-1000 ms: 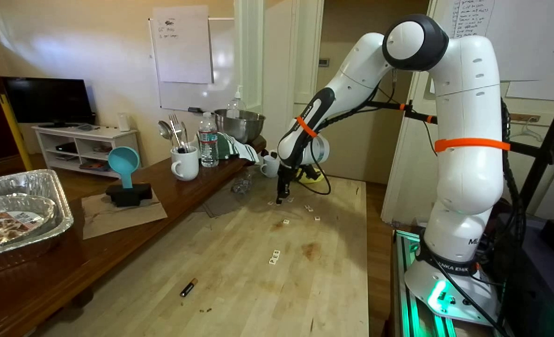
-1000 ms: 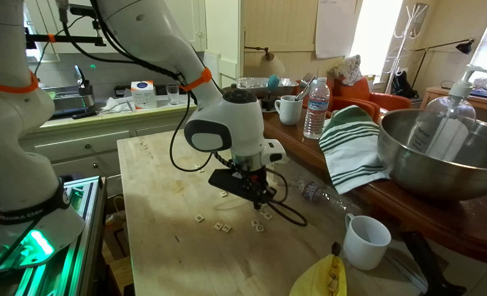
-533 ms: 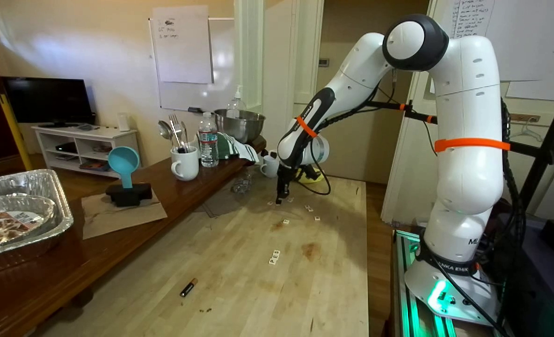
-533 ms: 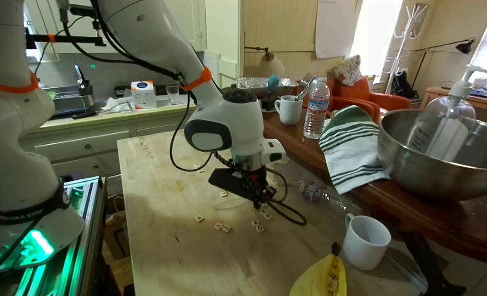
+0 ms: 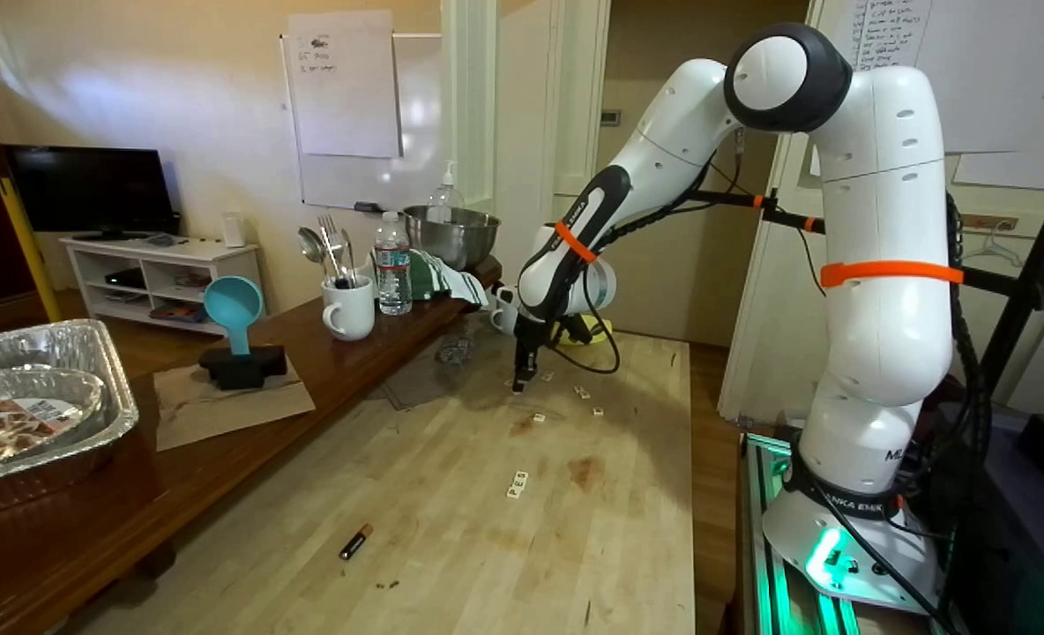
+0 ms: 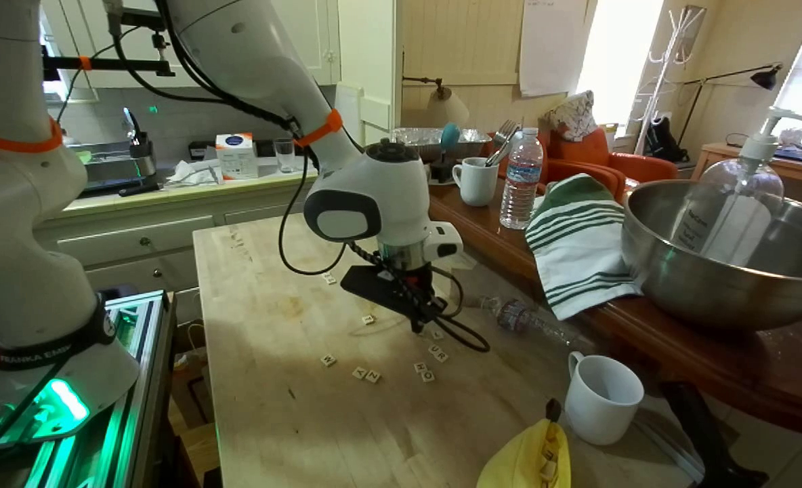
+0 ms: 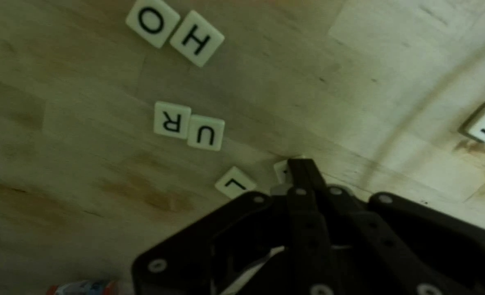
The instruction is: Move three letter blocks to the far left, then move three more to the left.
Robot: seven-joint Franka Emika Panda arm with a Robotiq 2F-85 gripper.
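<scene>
In an exterior view a battery lies on the table, left of three lined-up letter blocks; the gripper, fingers together, points down nearer the far edge, in the wrist view partly hiding another block; a T block, paired blocks and a W block follow toward the right edge.

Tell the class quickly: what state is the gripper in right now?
Gripper: closed, nothing seen in its grasp; a letter block is partly hidden behind it, contact unclear.
</scene>
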